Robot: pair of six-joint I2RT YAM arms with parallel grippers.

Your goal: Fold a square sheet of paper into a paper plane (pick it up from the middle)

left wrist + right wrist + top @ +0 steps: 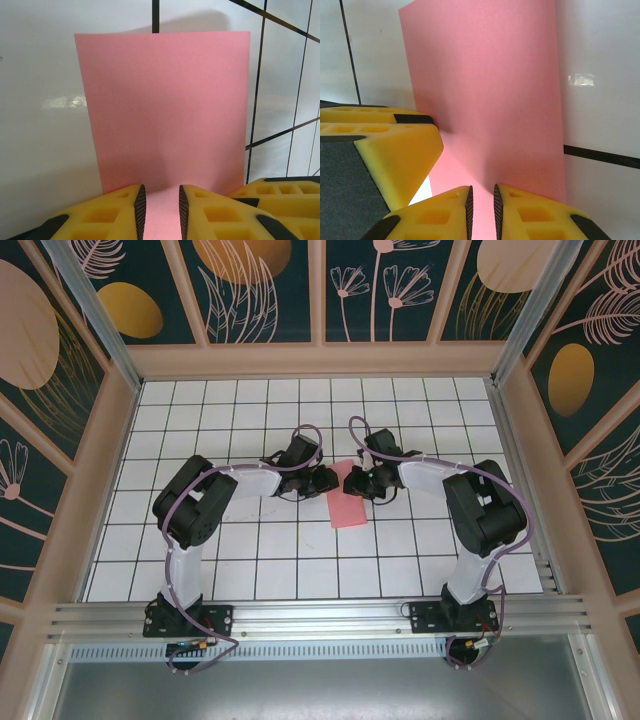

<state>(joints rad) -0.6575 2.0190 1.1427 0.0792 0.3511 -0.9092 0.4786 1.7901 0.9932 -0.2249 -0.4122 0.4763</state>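
Left gripper (161,192), jaws narrowly parted, stands over the left side of the pink sheet of paper (348,510). Right gripper (482,192), equally narrow, sits just beside it over the sheet's right part. The sheet lies flat on the gridded table (250,560).
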